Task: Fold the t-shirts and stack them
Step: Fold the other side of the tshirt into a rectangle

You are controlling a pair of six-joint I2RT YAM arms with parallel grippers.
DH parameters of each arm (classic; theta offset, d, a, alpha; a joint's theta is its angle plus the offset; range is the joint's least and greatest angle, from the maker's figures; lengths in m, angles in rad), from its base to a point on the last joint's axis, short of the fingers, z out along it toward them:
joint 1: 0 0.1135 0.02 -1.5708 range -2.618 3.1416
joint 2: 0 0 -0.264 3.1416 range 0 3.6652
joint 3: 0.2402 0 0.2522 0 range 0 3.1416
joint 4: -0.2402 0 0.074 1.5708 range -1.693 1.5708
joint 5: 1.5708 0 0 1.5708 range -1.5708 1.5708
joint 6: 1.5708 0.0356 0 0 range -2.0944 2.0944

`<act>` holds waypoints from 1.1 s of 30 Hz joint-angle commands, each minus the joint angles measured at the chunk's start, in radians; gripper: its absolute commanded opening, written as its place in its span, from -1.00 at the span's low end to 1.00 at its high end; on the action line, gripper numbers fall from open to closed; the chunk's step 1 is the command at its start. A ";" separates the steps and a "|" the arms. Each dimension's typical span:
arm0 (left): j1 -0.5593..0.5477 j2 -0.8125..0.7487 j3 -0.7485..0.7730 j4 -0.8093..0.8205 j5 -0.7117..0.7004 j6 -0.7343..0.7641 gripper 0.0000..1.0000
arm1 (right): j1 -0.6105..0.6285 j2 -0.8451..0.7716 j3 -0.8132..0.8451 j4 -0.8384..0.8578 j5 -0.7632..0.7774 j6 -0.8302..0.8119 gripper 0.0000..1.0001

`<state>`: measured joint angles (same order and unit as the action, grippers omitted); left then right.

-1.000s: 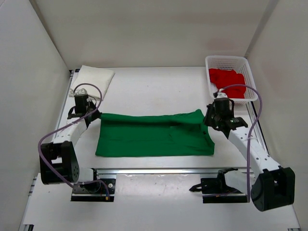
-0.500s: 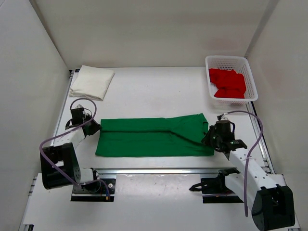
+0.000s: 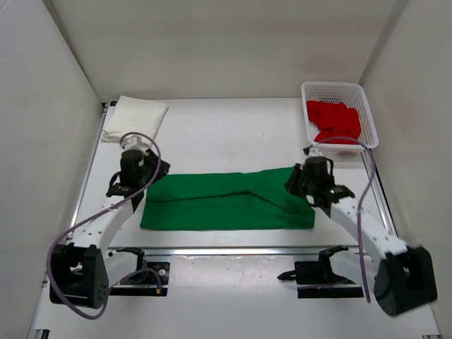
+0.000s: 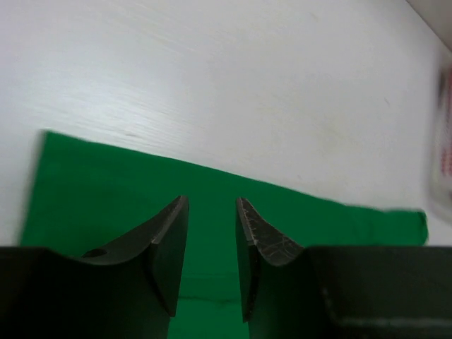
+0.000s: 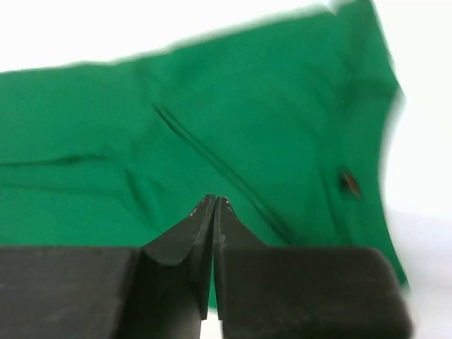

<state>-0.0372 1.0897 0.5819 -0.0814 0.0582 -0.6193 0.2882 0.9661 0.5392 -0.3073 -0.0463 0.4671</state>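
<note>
The bright green t-shirt (image 3: 226, 201) lies flat on the table as a long folded strip; it also shows in the left wrist view (image 4: 106, 191) and the right wrist view (image 5: 233, 127). My left gripper (image 3: 150, 175) hovers over the strip's far left corner, jaws open and empty (image 4: 212, 205). My right gripper (image 3: 296, 182) is over the strip's right end, jaws shut with nothing seen between them (image 5: 214, 201). The cream-white t-shirt (image 3: 134, 119) lies folded at the back left. The red t-shirt (image 3: 335, 121) is bunched in the basket.
A white plastic mesh basket (image 3: 332, 85) stands at the back right corner. White walls enclose the table (image 3: 226, 134) on three sides. A metal rail (image 3: 233, 250) runs along the near edge by the arm bases.
My left gripper has moved right from beside the strip onto its far left corner. My right gripper swung toward the near right corner, then came back up and left over the right end.
</note>
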 commanded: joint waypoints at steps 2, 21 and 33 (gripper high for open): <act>-0.182 0.048 0.050 0.071 -0.055 0.015 -0.12 | 0.058 0.244 0.129 0.210 -0.052 -0.084 -0.82; -0.199 0.230 -0.076 0.281 0.066 -0.063 -0.14 | 0.101 0.608 0.255 0.344 -0.233 -0.134 -0.25; -0.201 0.194 -0.096 0.308 0.089 -0.079 -0.14 | 0.262 0.412 0.185 0.134 -0.067 -0.072 -0.99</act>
<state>-0.2317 1.3331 0.4812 0.1913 0.1257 -0.6903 0.5079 1.4410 0.7399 -0.1089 -0.1898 0.3592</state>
